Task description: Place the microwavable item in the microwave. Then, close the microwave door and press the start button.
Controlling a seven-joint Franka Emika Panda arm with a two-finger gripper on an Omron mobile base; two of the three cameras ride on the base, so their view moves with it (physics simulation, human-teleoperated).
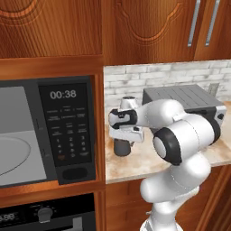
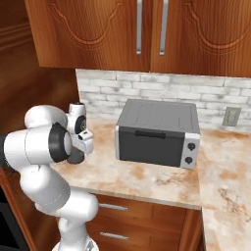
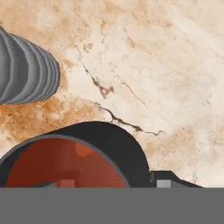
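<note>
Mug [image 3: 76, 162] lay directly beneath the pincer [image 1: 127, 136], and that was the relation the coming grasp seemed to turn on: the hand pointed straight down over it, so the approach axis ran along the mug's upright axis. In the hand view the reddish-brown inside of the mug sat at the bottom of the picture, right at the finger tips [image 3: 162, 179], with one dark tip just outside the rim on one side. It looked as though one finger stood inside the rim and the other outside, pinching the wall, but the second tip was too indistinct to be sure. Whether the pincer was wide, narrow, or already closed on the wall could not be told from these pictures.

From the left base view the mug stood on the marble counter [image 1: 189, 160] under the wrist, its dark body showing just below the hand. A ribbed grey-looking object [image 3: 26, 70], possibly the bottle, lay close beside the mug, off to one side of the pincer. The microwave [image 1: 67, 131] stood open, well away from the pincer, its keypad facing out. A toaster oven [image 2: 159, 132] sat farther along the counter on the pincer's opposite side.
</note>
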